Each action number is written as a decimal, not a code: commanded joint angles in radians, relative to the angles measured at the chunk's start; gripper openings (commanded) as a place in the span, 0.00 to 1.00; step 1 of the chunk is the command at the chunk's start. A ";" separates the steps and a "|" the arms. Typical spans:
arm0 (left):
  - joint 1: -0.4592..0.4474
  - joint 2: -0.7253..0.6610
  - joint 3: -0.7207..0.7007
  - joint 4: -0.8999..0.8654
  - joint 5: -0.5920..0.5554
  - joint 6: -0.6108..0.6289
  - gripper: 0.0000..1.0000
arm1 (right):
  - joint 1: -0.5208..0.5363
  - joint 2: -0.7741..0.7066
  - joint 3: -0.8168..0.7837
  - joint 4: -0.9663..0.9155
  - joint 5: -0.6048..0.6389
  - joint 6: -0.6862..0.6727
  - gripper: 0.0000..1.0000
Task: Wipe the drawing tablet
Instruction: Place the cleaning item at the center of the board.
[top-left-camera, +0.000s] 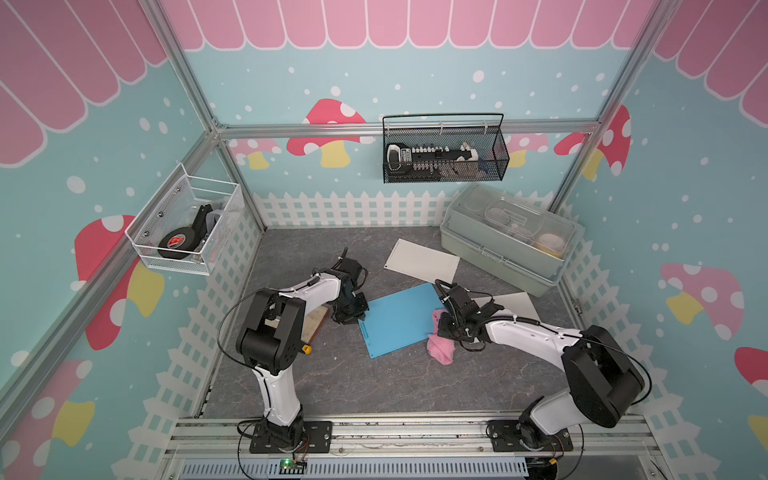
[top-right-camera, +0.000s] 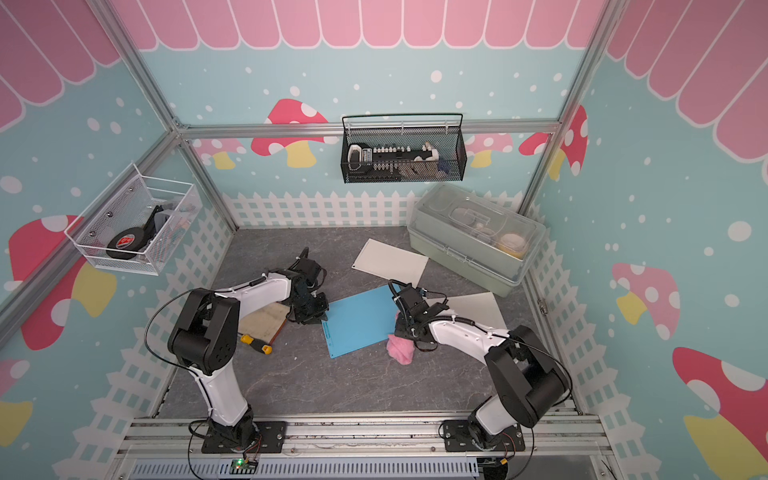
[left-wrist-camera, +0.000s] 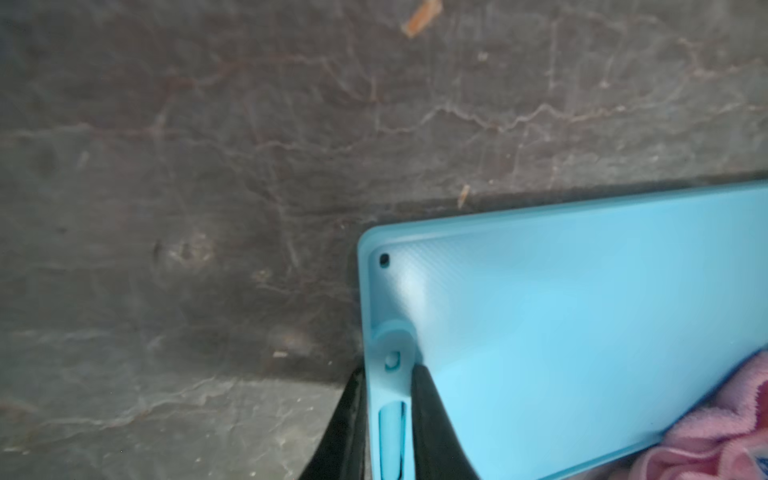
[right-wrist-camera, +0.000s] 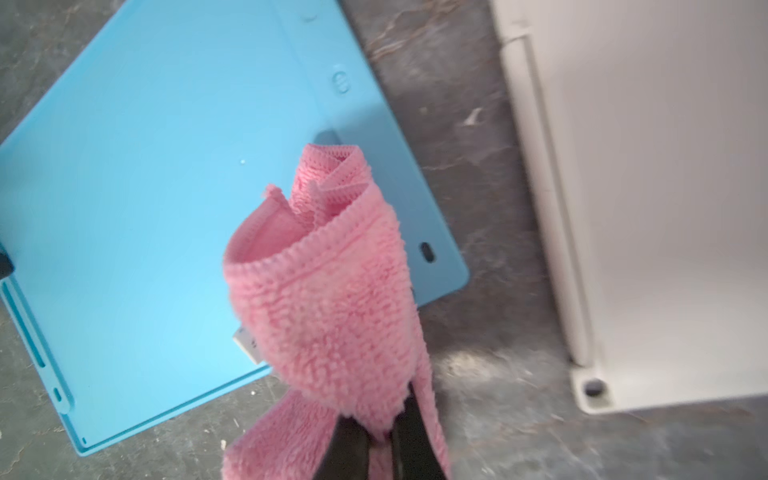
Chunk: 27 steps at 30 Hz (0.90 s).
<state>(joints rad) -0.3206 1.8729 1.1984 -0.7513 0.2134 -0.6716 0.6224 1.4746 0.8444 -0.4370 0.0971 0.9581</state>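
Left wrist view: left gripper (left-wrist-camera: 388, 386) sits astride the short edge strip of the flat light-blue plastic drawing tablet (left-wrist-camera: 561, 332). One finger (left-wrist-camera: 345, 419) is outside the rim and the other is on the blue face. The jaws are only narrowly parted, and I can't tell whether they pinch the strip or just bracket it. A pale blue stylus (left-wrist-camera: 392, 436) sits in the slot between them.

The tablet lies flat and skewed mid-table on the dark grey stone-look tabletop (top-left-camera: 353, 386), between the two arms. It looks thin, stiff, light and slick, so it would likely skate under a wipe. Hold it by the rim or edge strip, or press down on a corner. Don't grab the broad face.

The fluffy pink terry cloth (right-wrist-camera: 332, 291) hangs bunched over the tablet's right-hand corner, part of it trailing onto the table. It is soft and floppy, so it needs to be pressed flat to wipe. The right gripper (right-wrist-camera: 380, 432) is clamped tight on its lower fold.

A white flat board (right-wrist-camera: 665, 208) lies further right, apart from the tablet.

Hard to make out:
- No screen shows, so the blue side may be the back.
- In the top views the wrists hide both sets of fingertips.
- The pale wooden board (top-right-camera: 266, 322) is half under the left arm.
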 joint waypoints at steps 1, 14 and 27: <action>-0.009 -0.012 0.013 -0.015 -0.030 0.001 0.31 | -0.021 -0.087 0.011 -0.148 0.078 -0.007 0.00; -0.028 -0.314 -0.110 -0.038 -0.049 -0.097 0.53 | 0.014 -0.148 -0.072 -0.149 -0.122 -0.155 0.00; 0.047 -0.566 -0.172 -0.153 -0.086 -0.117 0.64 | 0.092 -0.122 0.043 -0.355 -0.024 -0.233 0.49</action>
<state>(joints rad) -0.2901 1.3491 1.0191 -0.8589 0.1570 -0.7746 0.7090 1.4391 0.8452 -0.7189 0.0059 0.7330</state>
